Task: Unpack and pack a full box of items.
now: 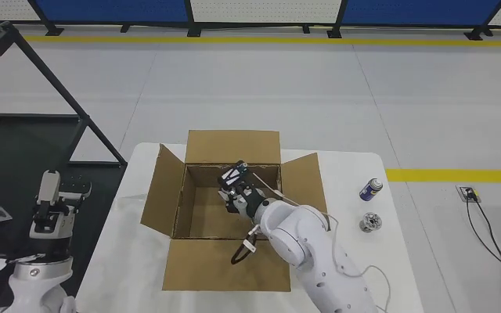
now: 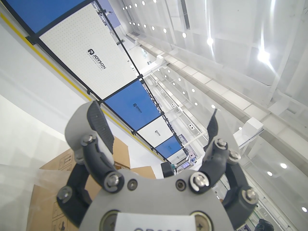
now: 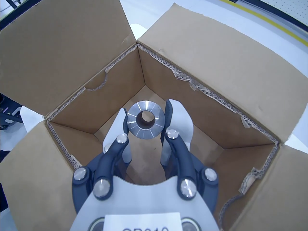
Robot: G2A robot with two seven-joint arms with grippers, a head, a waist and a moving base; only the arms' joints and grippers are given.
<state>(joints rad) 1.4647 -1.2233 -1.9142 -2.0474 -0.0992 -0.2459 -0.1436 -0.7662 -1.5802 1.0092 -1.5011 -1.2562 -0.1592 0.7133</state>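
Two blind spots: in the top view the right arm (image 1: pixel 313 250) covers part of the inside of the box (image 1: pixel 227 270), and in the right wrist view the right claw (image 3: pixel 146 121) blocks part of the floor. You cannot count what lies in there.
Left claw (image 2: pixel 155 118): released, jaws spread wide, gripping and touching nothing. You'll find it off the left edge of the table (image 1: pixel 133 258), pointing up toward the ceiling (image 2: pixel 228 37).
Box: cardboard, in the middle of the table, with all four flaps folded outward.
Right claw: clenched on a metal ring (image 3: pixel 138 131), with a pad pressed to each side of its flange. It hangs within the box opening, and you see it against a far inner corner. How high it is above the floor is hard to judge.
Can (image 1: pixel 371 188): blue and white, on the table to the right of the box and apart from it.
Metal part (image 1: pixel 370 223): silvery, near the can on the robot's side. It is too small for you to make out its shape.
Count: two claws, one box, one can, two metal pieces.
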